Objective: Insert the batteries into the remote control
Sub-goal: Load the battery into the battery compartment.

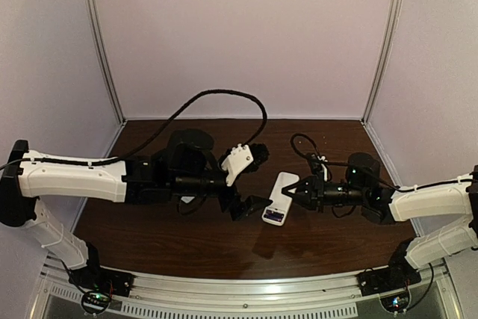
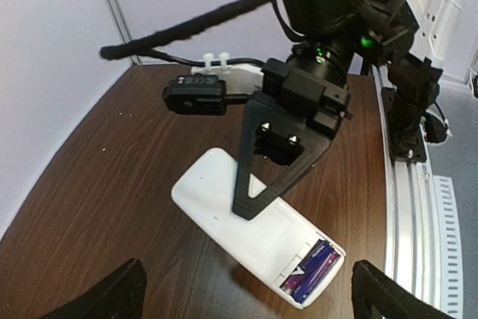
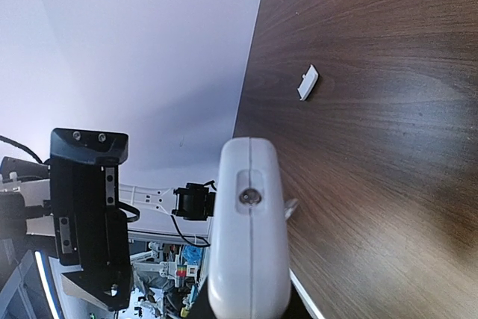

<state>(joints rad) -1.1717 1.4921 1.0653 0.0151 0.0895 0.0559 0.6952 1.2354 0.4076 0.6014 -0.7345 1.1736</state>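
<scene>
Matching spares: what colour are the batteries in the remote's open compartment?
Purple-blue batteries with a reddish end, clearest in the left wrist view.

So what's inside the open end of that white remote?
Purple batteries lie side by side there, seemingly two. The plain white back of the remote covers everything further in.

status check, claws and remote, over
Left claw open, clear of remote. Right claw shut on remote. Batteries sit in its open compartment. Small white piece lies loose on table.
</scene>
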